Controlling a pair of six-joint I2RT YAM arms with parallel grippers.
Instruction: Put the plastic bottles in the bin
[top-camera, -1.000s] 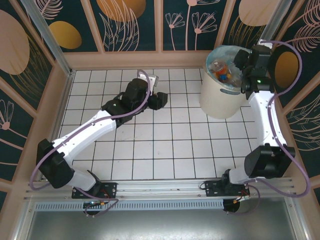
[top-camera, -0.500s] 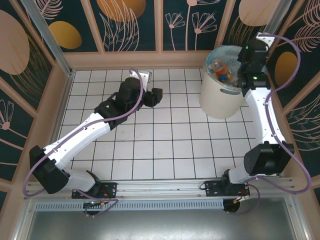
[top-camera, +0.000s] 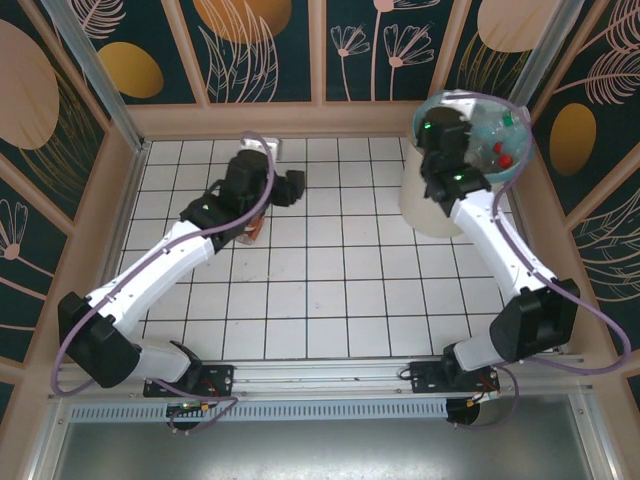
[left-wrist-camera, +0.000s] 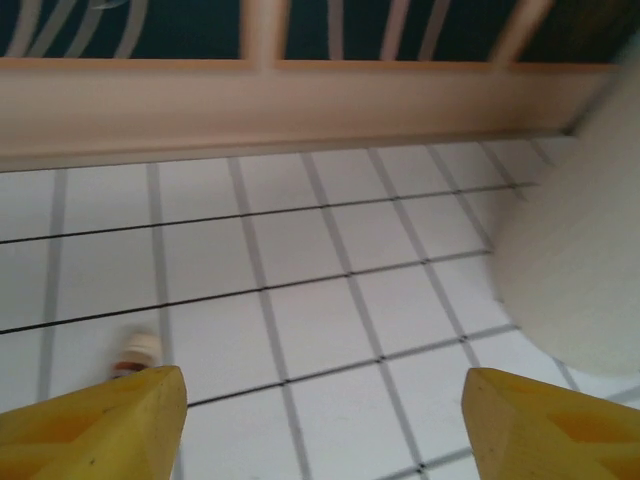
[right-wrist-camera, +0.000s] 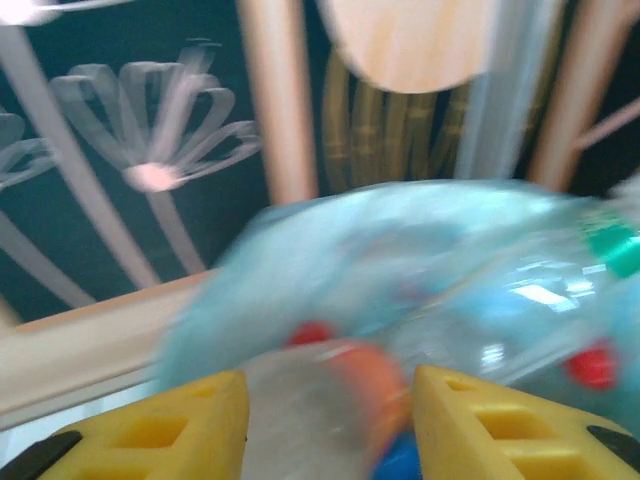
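The bin (top-camera: 425, 210) stands at the back right, cream-white with a blue-green bag (right-wrist-camera: 300, 270) over its rim. Several plastic bottles (top-camera: 500, 150) with red and green caps lie inside. My right gripper (top-camera: 450, 135) hovers over the bin's left half. Its jaws (right-wrist-camera: 330, 420) stand open, and a blurred clear bottle with an orange label (right-wrist-camera: 340, 400) shows in the bin between them. One more bottle (top-camera: 252, 232) lies on the tiles, partly under my left arm; its cap (left-wrist-camera: 138, 350) peeks beside my left finger. My left gripper (top-camera: 293, 187) (left-wrist-camera: 325, 420) is open and empty.
A wooden rail runs along the back wall (left-wrist-camera: 300, 100). The bin's side (left-wrist-camera: 580, 250) rises at the right of the left wrist view. White tiled floor (top-camera: 340, 290) lies between the two arms.
My right gripper swung left from the bin's right rim to over its left half. My left arm moved back and to the left, its jaws opening wider, uncovering the bottle on the tiles.
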